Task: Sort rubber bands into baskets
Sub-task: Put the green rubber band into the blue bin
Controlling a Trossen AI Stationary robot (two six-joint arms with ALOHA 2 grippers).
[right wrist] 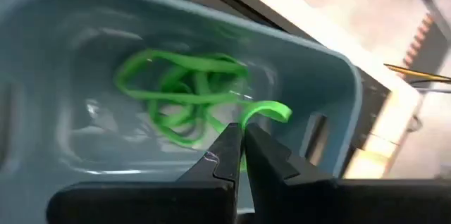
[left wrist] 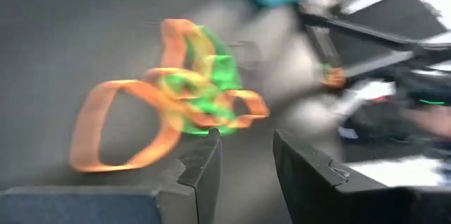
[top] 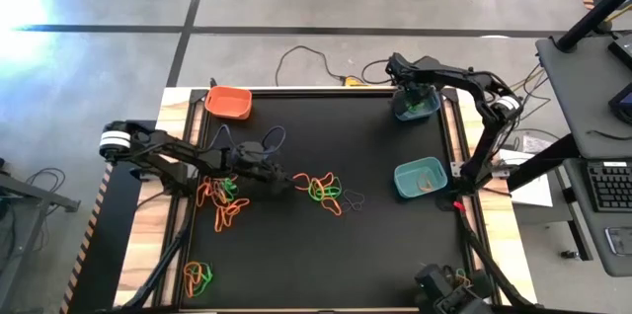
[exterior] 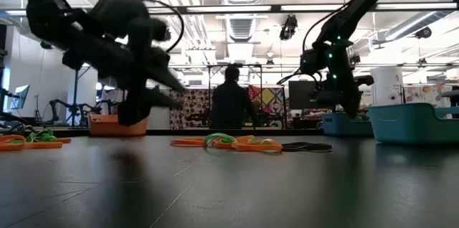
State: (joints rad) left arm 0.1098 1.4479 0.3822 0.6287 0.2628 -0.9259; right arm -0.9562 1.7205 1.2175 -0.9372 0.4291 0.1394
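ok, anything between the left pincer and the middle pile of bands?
Nothing visible. The left pincer hangs beside the central orange-and-green pile, with only bare black mat between them. In the left wrist view, the pile lies just ahead of the fingers.

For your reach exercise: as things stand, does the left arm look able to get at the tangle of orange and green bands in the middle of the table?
Probably yes: the left gripper, jaws apart, faces the orange and green tangle with only bare table between them.

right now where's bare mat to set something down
Bare: the mat's near strip, between the corner bands and the teal basket, and the far middle between the orange basket and blue basket. Crowded: centre-left, around the left gripper and band piles.
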